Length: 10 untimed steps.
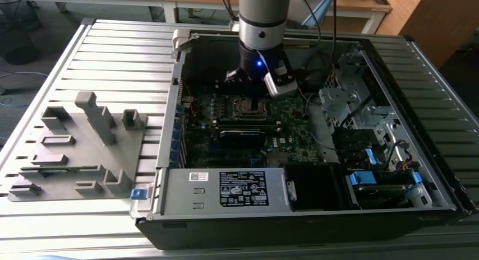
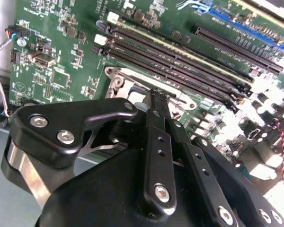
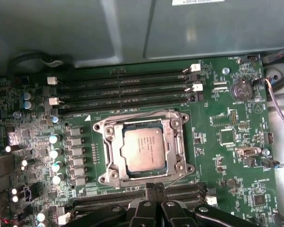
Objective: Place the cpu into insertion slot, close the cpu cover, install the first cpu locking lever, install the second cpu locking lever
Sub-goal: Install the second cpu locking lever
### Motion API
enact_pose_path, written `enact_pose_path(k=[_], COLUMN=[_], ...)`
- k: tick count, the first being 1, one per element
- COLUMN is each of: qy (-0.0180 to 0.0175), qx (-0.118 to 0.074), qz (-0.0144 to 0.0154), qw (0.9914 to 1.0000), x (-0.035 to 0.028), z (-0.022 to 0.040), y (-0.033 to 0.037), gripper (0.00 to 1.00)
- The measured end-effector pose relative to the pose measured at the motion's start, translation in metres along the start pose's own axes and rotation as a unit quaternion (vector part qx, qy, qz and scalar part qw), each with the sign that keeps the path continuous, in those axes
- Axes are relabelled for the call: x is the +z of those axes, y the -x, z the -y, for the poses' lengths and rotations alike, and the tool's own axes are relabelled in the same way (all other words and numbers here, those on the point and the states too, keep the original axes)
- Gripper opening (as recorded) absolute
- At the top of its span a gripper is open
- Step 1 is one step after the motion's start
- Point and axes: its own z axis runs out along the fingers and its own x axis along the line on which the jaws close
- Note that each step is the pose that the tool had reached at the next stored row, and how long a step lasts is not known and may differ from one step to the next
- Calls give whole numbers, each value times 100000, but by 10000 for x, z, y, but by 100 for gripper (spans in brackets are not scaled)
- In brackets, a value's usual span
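Observation:
The cpu [image 3: 143,149], a dull silver square, lies flat in the insertion slot [image 1: 249,107] on the green motherboard. Around it lies the cpu cover [image 3: 112,152], a silvery frame, flat on the socket. A thin wire locking lever [image 3: 132,115] runs along one edge of the frame and another [image 3: 178,175] along the opposite corner; whether they are latched I cannot tell. My gripper [image 3: 154,186] hovers just beside the socket's edge with its black fingers together and nothing between them. In the second wrist view the gripper [image 2: 157,94] points at the socket frame [image 2: 118,78].
Black memory slots [image 3: 123,90] run beside the socket. A long black card [image 1: 241,135] sits nearer the power supply [image 1: 224,187]. Drive cages and cables [image 1: 351,103] fill the case's side at the exterior view's right. A grey parts fixture [image 1: 82,148] lies outside the case.

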Motion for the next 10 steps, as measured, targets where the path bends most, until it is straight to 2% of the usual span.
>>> enact_pose_path(k=[3, 10], qy=[1, 3], qx=[8, 1], qz=[6, 4], qw=[100000, 100000], x=[7, 48], z=[17, 56], y=[-14, -113], gripper=[11, 11])
